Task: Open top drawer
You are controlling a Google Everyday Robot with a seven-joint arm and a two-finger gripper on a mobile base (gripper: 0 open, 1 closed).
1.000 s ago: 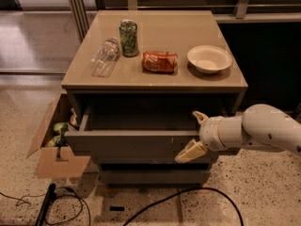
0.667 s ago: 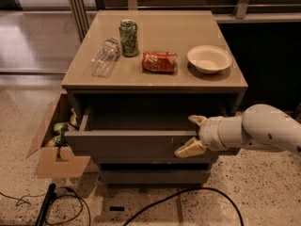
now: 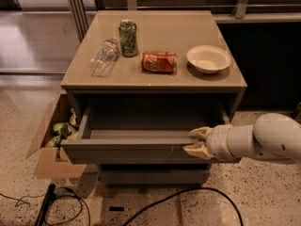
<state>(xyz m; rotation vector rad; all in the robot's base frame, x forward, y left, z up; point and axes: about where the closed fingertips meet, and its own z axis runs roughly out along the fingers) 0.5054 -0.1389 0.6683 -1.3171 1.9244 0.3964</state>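
The top drawer (image 3: 127,153) of the grey-brown cabinet stands pulled out, and its grey interior (image 3: 150,119) looks empty. My gripper (image 3: 197,142) is at the right end of the drawer's front panel. One pale finger sits inside the drawer behind the front and the other sits on its outer face, so the gripper is shut on the front's top edge. My white arm (image 3: 263,140) comes in from the right.
On the cabinet top (image 3: 160,27) are a green can (image 3: 128,38), a clear plastic bottle (image 3: 104,56) lying down, a red can on its side and a white bowl (image 3: 209,59). A narrower drawer front (image 3: 153,175) lies below. An open cardboard box (image 3: 49,145) stands on the left and cables (image 3: 164,204) lie on the floor.
The fingers, spread wide a second ago, have closed in on the drawer's front edge. The drawer stands slightly further out and the gripper has shifted a little outward with it.
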